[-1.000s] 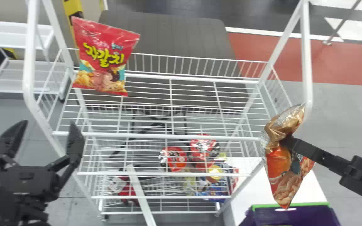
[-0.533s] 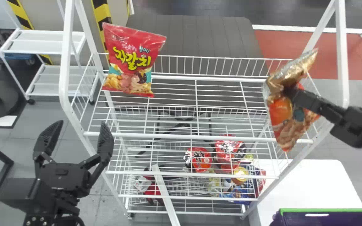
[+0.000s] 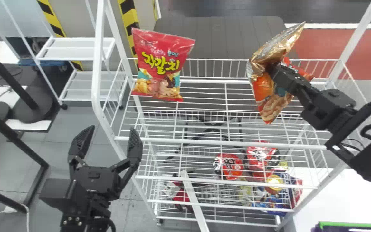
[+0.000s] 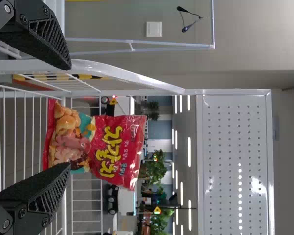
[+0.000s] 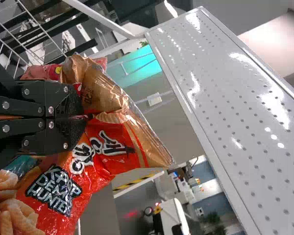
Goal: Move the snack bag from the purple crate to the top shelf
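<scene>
The crumpled orange-and-gold foil snack bag has risen from above the purple crate with the green rim, now at lower right, to the upper right, against the white wire shelf; placing it looks close. My right end effector pinches it firmly, fingers closed. Compared with the earlier frame, the shelf and its red snack bag sit farther right. My left end effector waits lower left, wide open, empty.

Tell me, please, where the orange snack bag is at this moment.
In the head view, the orange snack bag is on the right side, held by the right end effector, right of the red snack bag on the wire shelf.
</scene>
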`<move>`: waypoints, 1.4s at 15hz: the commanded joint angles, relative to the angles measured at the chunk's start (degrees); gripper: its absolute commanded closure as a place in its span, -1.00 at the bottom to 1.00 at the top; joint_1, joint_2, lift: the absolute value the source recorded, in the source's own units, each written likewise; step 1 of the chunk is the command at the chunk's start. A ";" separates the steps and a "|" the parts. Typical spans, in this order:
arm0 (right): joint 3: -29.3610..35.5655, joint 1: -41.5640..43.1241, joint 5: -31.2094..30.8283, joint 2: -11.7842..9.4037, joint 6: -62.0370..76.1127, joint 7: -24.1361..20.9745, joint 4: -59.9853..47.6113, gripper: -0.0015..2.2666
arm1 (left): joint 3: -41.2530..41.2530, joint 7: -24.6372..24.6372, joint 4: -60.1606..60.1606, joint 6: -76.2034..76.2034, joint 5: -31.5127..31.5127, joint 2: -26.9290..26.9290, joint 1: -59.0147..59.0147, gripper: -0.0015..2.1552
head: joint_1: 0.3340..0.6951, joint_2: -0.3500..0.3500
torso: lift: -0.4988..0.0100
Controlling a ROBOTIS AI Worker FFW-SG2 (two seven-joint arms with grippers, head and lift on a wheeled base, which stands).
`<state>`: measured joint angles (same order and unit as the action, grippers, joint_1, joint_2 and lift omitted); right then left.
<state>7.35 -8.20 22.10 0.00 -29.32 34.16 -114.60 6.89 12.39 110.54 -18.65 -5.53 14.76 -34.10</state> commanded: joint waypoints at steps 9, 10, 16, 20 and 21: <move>-9.90 14.00 7.69 0.05 33.57 1.70 37.43 0.73 | -0.29 0.71 -1.20 -0.89 -0.27 0.27 0.26 -0.88 | 1.00 0.46 | 0.96; -10.43 15.23 7.78 0.05 36.74 2.31 40.51 0.73 | -0.29 0.71 -1.38 -1.07 -0.27 0.27 0.26 -0.88 | 1.00 0.46 | 0.96; -12.01 19.80 12.97 0.05 43.42 7.76 51.06 0.73 | -0.29 0.79 -1.73 -1.60 -0.36 0.36 0.44 -0.88 | 1.00 0.46 | 0.96; -13.33 23.23 12.70 0.05 55.54 9.08 60.55 0.73 | -0.29 0.88 -2.17 -2.13 -0.36 0.44 0.44 -0.88 | 1.00 0.43 | 0.96; -13.33 23.40 12.44 0.05 56.42 8.91 61.08 0.73 | -0.29 0.88 -2.17 -2.13 -0.36 0.44 0.53 -0.88 | 1.00 0.42 | 0.96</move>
<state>-5.90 14.75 34.76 0.00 25.88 43.15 -54.86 6.59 13.28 108.42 -20.76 -5.88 15.20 -33.64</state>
